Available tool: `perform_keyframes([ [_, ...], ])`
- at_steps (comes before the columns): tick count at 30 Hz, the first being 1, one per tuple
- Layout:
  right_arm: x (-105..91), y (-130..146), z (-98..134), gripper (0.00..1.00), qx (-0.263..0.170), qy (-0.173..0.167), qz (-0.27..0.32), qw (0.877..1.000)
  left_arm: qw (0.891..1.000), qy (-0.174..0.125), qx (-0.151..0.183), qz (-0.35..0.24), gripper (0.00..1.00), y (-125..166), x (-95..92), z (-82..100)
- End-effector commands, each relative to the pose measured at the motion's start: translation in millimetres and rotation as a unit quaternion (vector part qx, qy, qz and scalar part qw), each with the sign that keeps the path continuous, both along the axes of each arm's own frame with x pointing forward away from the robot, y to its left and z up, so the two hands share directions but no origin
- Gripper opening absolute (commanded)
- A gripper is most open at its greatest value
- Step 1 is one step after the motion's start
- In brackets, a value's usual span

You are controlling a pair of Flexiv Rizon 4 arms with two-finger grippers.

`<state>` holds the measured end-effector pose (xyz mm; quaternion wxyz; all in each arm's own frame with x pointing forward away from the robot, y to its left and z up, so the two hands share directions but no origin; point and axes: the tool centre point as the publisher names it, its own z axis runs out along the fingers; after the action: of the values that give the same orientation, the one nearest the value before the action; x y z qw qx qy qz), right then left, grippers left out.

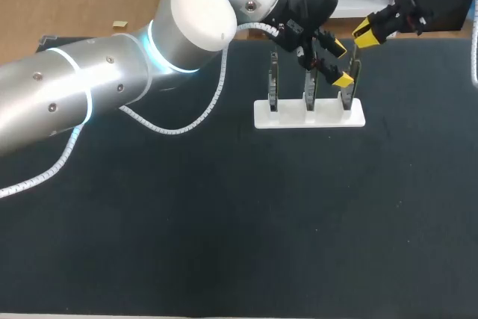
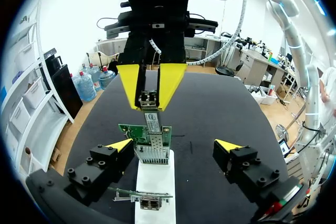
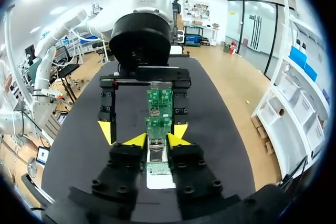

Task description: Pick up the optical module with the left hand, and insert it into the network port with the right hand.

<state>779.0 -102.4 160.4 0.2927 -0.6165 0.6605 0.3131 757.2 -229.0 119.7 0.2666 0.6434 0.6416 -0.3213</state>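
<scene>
Right gripper (image 2: 149,106) clamped on optical module (image 2: 151,121), yellow fingers pinching its rear end from two sides. Module upright, lower end at network port (image 2: 152,153), depth of seating unclear. Port is metal cage on green board (image 2: 131,129), upright in white stand (image 1: 308,115) with two more boards. Left gripper (image 2: 174,145) spread wide, empty, fingers flanking stand, apart from it. Stand on black table (image 1: 224,222).

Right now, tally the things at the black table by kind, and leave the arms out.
Upright green circuit boards: 3
White slotted plastic stand: 1
Silver metal optical module: 1
Total: 5
</scene>
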Motion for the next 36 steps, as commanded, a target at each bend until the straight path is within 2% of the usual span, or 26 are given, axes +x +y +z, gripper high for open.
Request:
perform_keyframes([
  [1, 0.9, 0, 0, 1.00, -0.001, 0.001, -0.001, 1.000, 1.000, 0.002, 0.003, -0.001, 1.00, -1, 1.9, 0.7],
  [8, 3.2, -7, 9, 1.00, 0.024, 0.012, -0.014, 1.000, 1.000, 0.002, 0.003, -0.001, 1.00, -1, 1.9, 0.7],
  [19, 8.9, -18, 36, 1.00, 0.080, 0.043, -0.003, 0.996, 1.000, 0.002, 0.003, -0.001, 1.00, -1, 1.9, 0.7],
  [20, 9.1, -18, 37, 0.93, 0.081, 0.041, -0.001, 0.996, 1.000, 0.002, 0.003, -0.001, 1.00, -1, 1.9, 0.7],
  [21, 9.4, -18, 38, 0.39, 0.081, 0.037, -0.001, 0.996, 1.000, 0.002, 0.003, -0.001, 1.00, -1, 1.9, 0.7],
  [22, 9.5, -17, 39, 0.00, 0.080, 0.034, -0.001, 0.996, 1.000, 0.002, 0.003, -0.001, 1.00, -1, 1.9, 0.7],
  [36, 5.9, -2, 30, 0.00, 0.068, 0.032, 0.016, 0.997, 1.000, 0.002, 0.003, -0.001, 1.00, -1, 1.9, 0.7],
])
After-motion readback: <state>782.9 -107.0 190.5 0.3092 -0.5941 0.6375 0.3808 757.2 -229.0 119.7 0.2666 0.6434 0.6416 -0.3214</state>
